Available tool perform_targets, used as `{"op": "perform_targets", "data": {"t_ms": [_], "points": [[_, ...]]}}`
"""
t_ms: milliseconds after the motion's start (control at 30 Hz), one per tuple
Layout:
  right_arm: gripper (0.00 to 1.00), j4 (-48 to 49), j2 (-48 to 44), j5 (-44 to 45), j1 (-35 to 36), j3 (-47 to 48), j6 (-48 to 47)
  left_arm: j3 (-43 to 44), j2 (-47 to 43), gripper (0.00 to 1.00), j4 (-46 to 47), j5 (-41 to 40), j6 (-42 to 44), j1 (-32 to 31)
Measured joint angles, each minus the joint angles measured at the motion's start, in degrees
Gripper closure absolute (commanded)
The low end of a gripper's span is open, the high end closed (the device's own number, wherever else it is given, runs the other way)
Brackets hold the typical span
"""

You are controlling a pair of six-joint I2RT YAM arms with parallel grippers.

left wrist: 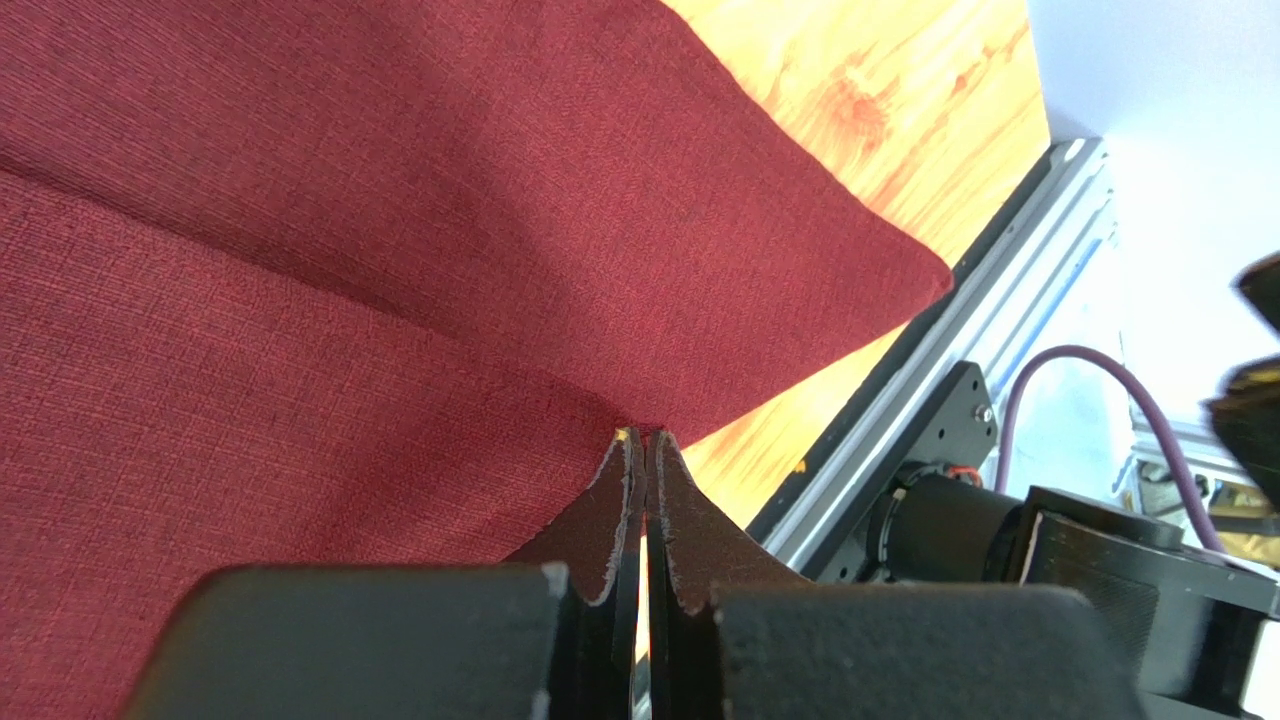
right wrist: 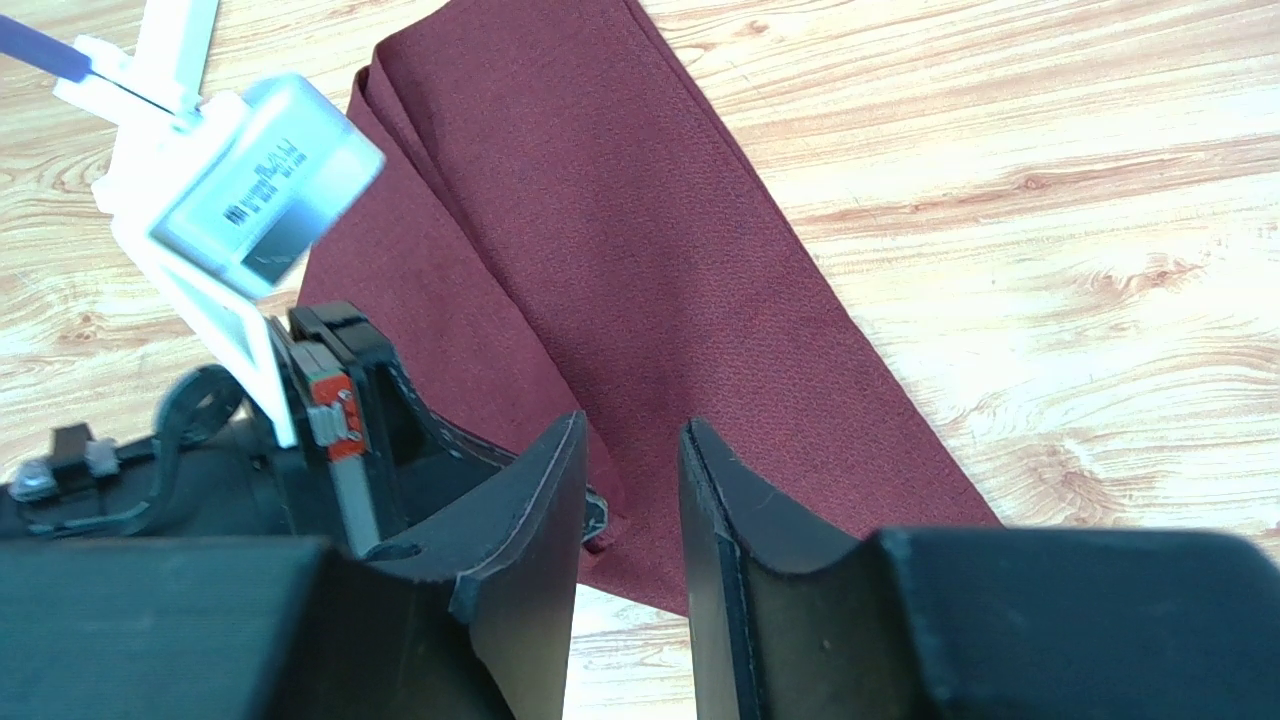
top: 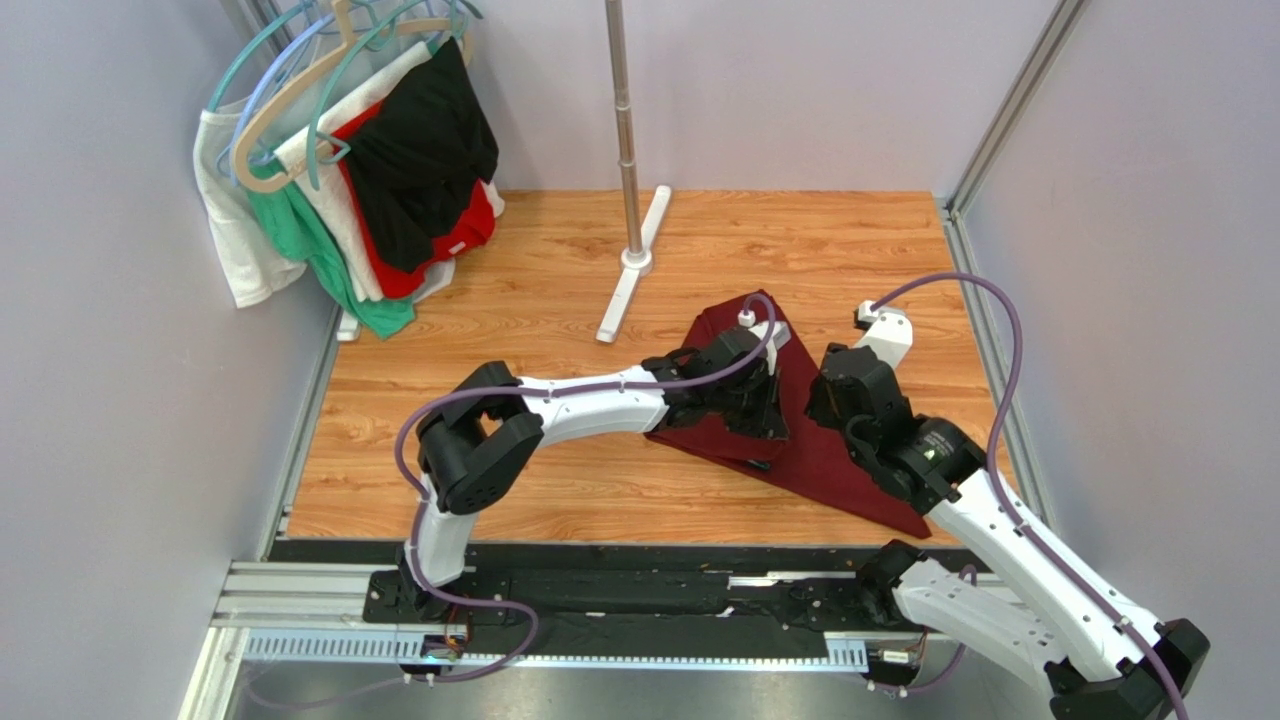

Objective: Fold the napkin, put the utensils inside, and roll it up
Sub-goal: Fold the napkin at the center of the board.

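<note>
The dark maroon napkin (top: pixel 812 435) lies folded into a long triangle on the wooden table, right of centre. My left gripper (top: pixel 760 444) reaches over it from the left and is shut on the napkin's near edge (left wrist: pixel 646 435), the cloth (left wrist: pixel 376 300) spreading away from the tips. My right gripper (right wrist: pixel 631 450) hovers just right of it above the napkin (right wrist: pixel 676 300), open a finger's width with nothing between its fingers. In the right wrist view the left gripper (right wrist: pixel 594 518) shows pinching the cloth's edge. The utensils are out of view.
Garments on hangers (top: pixel 361 165) hang at the back left. A metal pole (top: pixel 621 105) on a white foot (top: pixel 631 278) stands behind the napkin. An aluminium rail (top: pixel 601 593) runs along the near edge. Grey walls close in both sides.
</note>
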Motion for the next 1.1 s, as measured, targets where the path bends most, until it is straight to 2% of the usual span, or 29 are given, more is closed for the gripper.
{"op": "perform_targets", "data": {"t_ms": [500,533,600,633,700,733,933,1100], "points": [[0.67,0.0,-0.7,-0.2,0.0,0.0,0.4,0.0,3.8,1.0,0.1,-0.9,0.0,-0.3],[0.67,0.0,-0.7,-0.2,0.0,0.0,0.4,0.0,4.1,0.95,0.1,-0.9,0.0,-0.3],[0.67,0.0,-0.7,-0.3,0.0,-0.2,0.4,0.0,4.5,0.79,0.2,-0.6,0.0,-0.3],[0.67,0.0,-0.7,-0.4,0.0,-0.4,0.5,0.0,4.6,0.6,0.2,-0.4,0.1,-0.3],[0.66,-0.1,-0.6,-0.7,0.0,-0.6,0.7,0.0,4.7,0.42,0.2,0.2,0.2,-0.3],[0.66,-0.2,-0.6,-0.7,0.0,-0.7,0.8,0.0,4.7,0.25,0.1,0.4,0.5,-0.3],[0.66,-0.9,-0.7,-0.7,0.0,-1.0,1.1,0.0,4.2,0.21,0.3,0.9,1.4,-0.4],[0.66,-1.9,-0.8,-0.6,-0.1,-1.0,1.1,0.0,0.1,0.2,-0.5,0.6,2.6,0.4]]}}
